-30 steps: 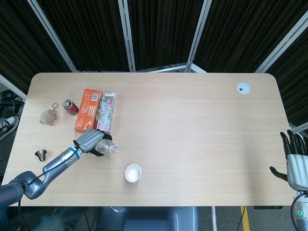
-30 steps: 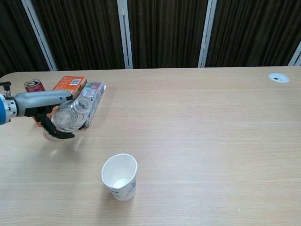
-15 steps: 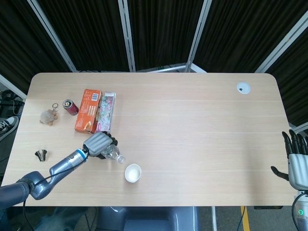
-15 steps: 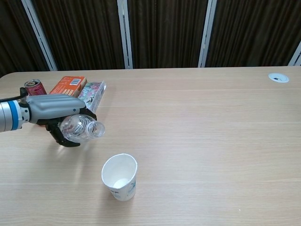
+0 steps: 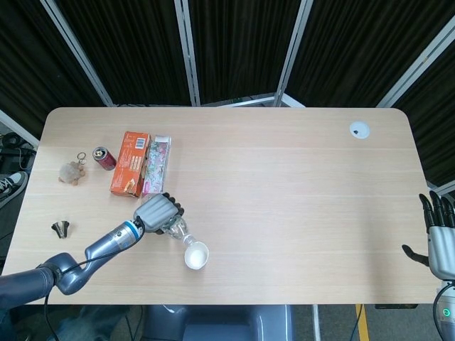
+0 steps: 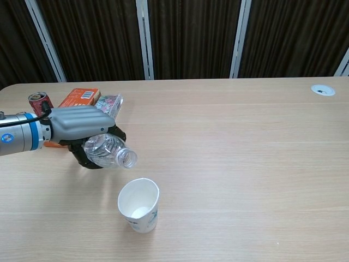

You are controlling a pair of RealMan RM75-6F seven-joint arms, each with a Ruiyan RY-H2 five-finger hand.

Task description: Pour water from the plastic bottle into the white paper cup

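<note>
Light wood table (image 5: 284,185), black curtains with metal poles behind it. Left arm reaches in from the near-left corner. Left hand (image 6: 82,123) is wrapped around the bottle (image 6: 109,153), fingers clenched on its body. Bottle is tipped nearly flat, uncapped mouth pointing toward the cup (image 6: 139,204), just above and left of the rim. Head view puts the mouth right at the cup's edge; can't tell if they touch. No stream visible. Cup stands upright near the front edge, a little something pale at its bottom.

Right hand (image 5: 439,238) sits off the table's right edge, fingers spread, nothing in it.

Back left: orange box (image 5: 130,163) lying flat, patterned box (image 5: 158,165) touching its right side. Red can (image 5: 104,158) upright just left of the orange box. Further left, a fuzzy keychain toy (image 5: 72,171). Small dark metal object (image 5: 61,227) near the left edge. White grommet (image 5: 359,129) at far right.
</note>
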